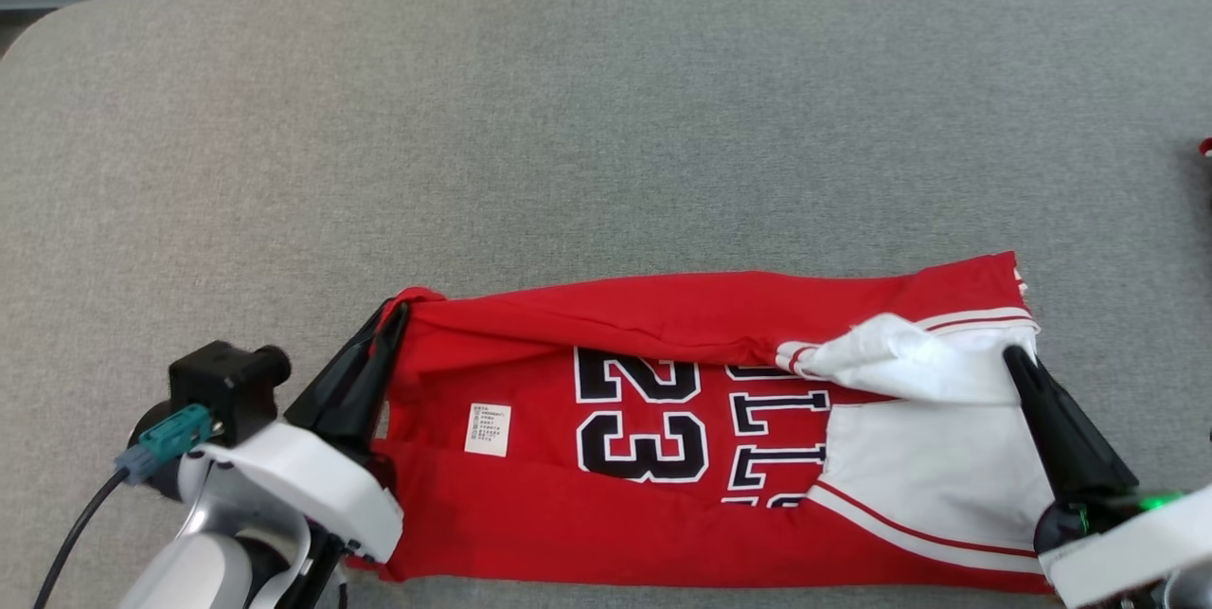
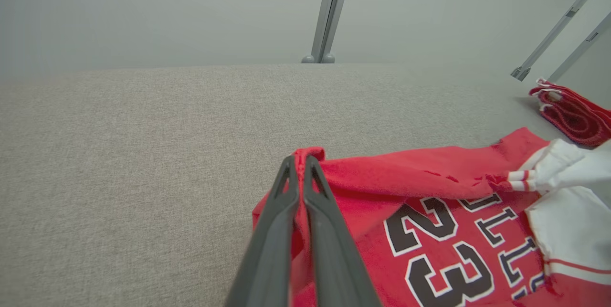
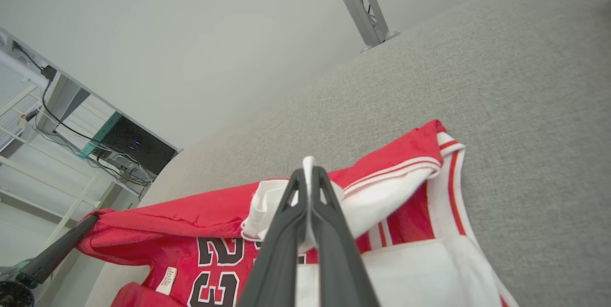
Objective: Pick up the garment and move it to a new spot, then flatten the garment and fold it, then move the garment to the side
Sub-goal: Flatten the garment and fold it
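Clamped tight: left end effector (image 1: pixel 396 313) and right end effector (image 1: pixel 1013 358) both pinch the red-and-white basketball jersey (image 1: pixel 530 505) on the grey fabric counter (image 1: pixel 568 116).

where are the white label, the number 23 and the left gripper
white label (image 1: pixel 488 429): head view, middle of the tag
number 23 (image 1: pixel 639 410): head view, between its two digits
left gripper (image 1: pixel 396 313): head view, between the tips of its fingers, at the garment (image 1: pixel 568 524) corner

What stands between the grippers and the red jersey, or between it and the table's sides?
Nothing between: the left gripper and right gripper each pinch the jersey. Toward the robot's right, another red cloth lies near the table edge.
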Tool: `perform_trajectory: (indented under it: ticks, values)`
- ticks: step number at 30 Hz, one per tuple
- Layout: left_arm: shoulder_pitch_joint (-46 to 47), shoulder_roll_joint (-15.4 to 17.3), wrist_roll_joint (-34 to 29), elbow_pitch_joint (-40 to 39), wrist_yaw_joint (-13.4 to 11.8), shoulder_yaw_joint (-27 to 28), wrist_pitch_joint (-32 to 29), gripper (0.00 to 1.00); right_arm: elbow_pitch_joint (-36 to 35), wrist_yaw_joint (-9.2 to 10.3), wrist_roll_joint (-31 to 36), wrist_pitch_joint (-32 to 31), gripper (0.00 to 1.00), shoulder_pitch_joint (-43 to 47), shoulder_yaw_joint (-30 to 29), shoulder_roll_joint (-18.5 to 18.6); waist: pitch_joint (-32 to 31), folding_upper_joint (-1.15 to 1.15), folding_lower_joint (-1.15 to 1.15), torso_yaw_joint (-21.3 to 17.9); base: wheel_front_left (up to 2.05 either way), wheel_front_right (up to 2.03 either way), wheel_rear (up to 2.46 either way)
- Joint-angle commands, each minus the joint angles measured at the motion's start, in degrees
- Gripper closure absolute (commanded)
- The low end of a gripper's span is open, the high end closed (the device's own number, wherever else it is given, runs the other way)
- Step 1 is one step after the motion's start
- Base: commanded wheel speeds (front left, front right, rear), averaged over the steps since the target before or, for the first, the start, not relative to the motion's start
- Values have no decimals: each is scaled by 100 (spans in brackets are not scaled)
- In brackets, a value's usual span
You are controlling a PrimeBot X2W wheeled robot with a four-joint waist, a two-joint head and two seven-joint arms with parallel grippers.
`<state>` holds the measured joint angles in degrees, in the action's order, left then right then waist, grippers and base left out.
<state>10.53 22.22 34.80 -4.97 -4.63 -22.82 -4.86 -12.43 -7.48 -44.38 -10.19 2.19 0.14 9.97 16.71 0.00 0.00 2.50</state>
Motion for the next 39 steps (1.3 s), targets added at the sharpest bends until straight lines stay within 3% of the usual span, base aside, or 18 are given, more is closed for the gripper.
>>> perform_trajectory:
  ticks: [1, 7, 12, 13, 14, 15, 16, 17, 20, 26, 34, 39]
  values:
    - [-177, 114, 21, -171, -81, 86, -42, 100, -127, -3, -58, -62, 100, 264, -123, -129, -80, 0, 0, -76, 0, 0, 0]
    - [-662, 306, 107, -415, -238, 165, -157, 100, -117, -3, -106, -180, 100, 799, -223, -373, -208, 0, 0, -212, 0, 0, 0]
    - [-932, 220, 239, -301, -286, 148, -119, 100, 142, -3, -37, -144, 100, 962, -200, -456, -252, 0, 0, -243, 0, 0, 0]
    - [-994, 187, 267, -246, -285, 116, -119, 89, 218, -3, -17, -123, 100, 965, -171, -465, -257, 0, 0, -247, 0, 0, 0]
    - [-1037, 135, 302, -176, -284, 89, -105, 66, 300, -3, 47, -91, 100, 964, -135, -466, -262, 0, 0, -248, 0, 0, 0]
    - [-1052, 86, 327, -108, -272, 73, -69, 10, 383, -3, 107, -55, 63, 953, -98, -466, -263, 0, 0, -248, 0, 0, 0]
    - [-1046, 36, 343, -36, -247, 60, -11, 0, 462, -3, 185, 3, 5, 927, -54, -456, -262, 0, 0, -242, 0, 0, 0]
    - [-1039, -5, 336, 57, -240, 45, 40, 0, 513, -3, 319, 87, 0, 882, -32, -425, -264, 0, 0, -236, 0, 0, 0]
    - [-1008, -160, 280, 263, -293, 59, 304, 0, 605, -3, 696, 447, 0, 758, 65, -404, -288, 0, 0, -232, 0, 0, 0]
    - [-879, -440, -78, 468, -555, 281, 1400, 0, 630, -3, 1574, 1525, 0, 386, -125, -439, -414, 0, 0, -225, 0, 0, 0]
    - [-689, -539, -410, 506, -756, 636, 1923, 0, 529, -3, 2573, 1973, 0, -21, -257, -338, -644, 0, 0, -154, 0, 0, 0]
    - [-653, -463, -561, 608, -702, 875, 1992, 0, 618, -3, 2877, 1986, 0, -27, -224, -284, -819, 0, 0, -71, 0, 0, 0]
